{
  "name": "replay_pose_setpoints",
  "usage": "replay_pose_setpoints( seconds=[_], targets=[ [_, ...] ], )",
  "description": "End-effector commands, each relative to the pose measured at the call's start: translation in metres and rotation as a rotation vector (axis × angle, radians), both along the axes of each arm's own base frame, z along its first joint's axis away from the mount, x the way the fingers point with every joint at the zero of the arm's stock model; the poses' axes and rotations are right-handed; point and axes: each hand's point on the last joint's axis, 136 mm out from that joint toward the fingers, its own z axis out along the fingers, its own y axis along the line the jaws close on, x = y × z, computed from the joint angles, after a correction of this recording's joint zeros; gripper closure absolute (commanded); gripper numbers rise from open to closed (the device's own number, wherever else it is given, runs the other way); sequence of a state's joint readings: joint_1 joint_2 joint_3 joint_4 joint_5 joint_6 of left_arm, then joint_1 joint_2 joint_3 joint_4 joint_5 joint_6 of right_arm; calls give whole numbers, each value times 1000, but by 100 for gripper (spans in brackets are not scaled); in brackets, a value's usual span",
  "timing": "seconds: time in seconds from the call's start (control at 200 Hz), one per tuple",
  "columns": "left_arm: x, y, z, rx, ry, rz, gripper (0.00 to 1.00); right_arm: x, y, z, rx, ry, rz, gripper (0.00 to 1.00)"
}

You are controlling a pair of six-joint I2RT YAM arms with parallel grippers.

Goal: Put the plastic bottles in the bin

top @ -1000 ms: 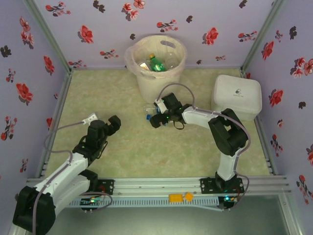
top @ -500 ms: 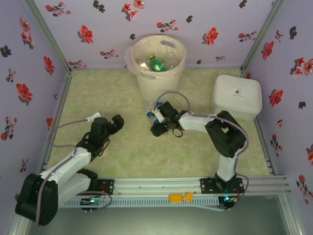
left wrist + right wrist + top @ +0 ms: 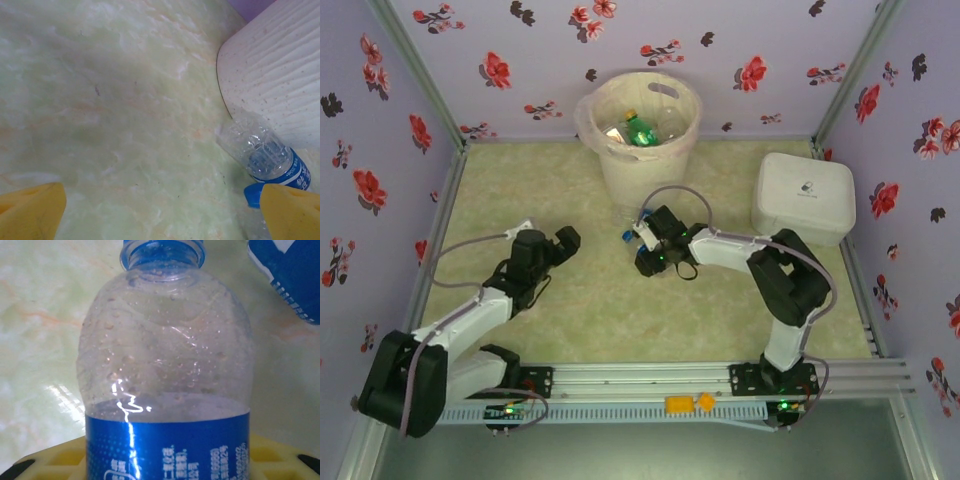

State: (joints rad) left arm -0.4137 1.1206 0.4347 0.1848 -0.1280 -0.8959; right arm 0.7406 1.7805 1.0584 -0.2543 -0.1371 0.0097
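A clear plastic bottle with a blue label and cap lies on the table, and my right gripper is shut on its labelled body; from above, this bottle pokes out left of the right gripper. A second clear bottle lies against the foot of the cream bin, its blue label just beyond the held one. The bin stands at the back with a green bottle inside. My left gripper is open, its yellow fingertips over bare table left of the bottles.
A white rounded box sits at the back right. Flowered walls close in three sides. The metal rail with both arm bases runs along the near edge.
My right gripper has closed on the clear bottle after settling slightly toward me. The left arm has reached forward and right, toward the bottles, staying open.
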Motion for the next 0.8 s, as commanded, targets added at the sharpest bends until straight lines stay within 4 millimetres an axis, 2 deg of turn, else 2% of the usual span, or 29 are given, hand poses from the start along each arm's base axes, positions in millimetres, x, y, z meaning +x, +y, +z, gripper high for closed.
replay_pose_setpoints(
  seconds=[0.0,0.125,0.295,0.61,0.705,0.795],
  targets=[
    [14,-12,16,-52,-40,-25,0,-15,6,37,85,3,42,64],
    [19,-19,12,-50,-29,-53,0,-16,9,73,157,-48,54,65],
    [25,-36,10,-35,-17,-150,0,-3,11,150,309,-164,34,65],
    [16,-41,2,-13,-12,-202,0,64,-7,302,544,-459,-101,64],
    [14,-40,2,-7,-12,-208,0,92,-20,332,544,-558,-185,63],
    [11,-42,2,-7,-8,-215,0,124,-33,346,538,-618,-276,63]
  ],
)
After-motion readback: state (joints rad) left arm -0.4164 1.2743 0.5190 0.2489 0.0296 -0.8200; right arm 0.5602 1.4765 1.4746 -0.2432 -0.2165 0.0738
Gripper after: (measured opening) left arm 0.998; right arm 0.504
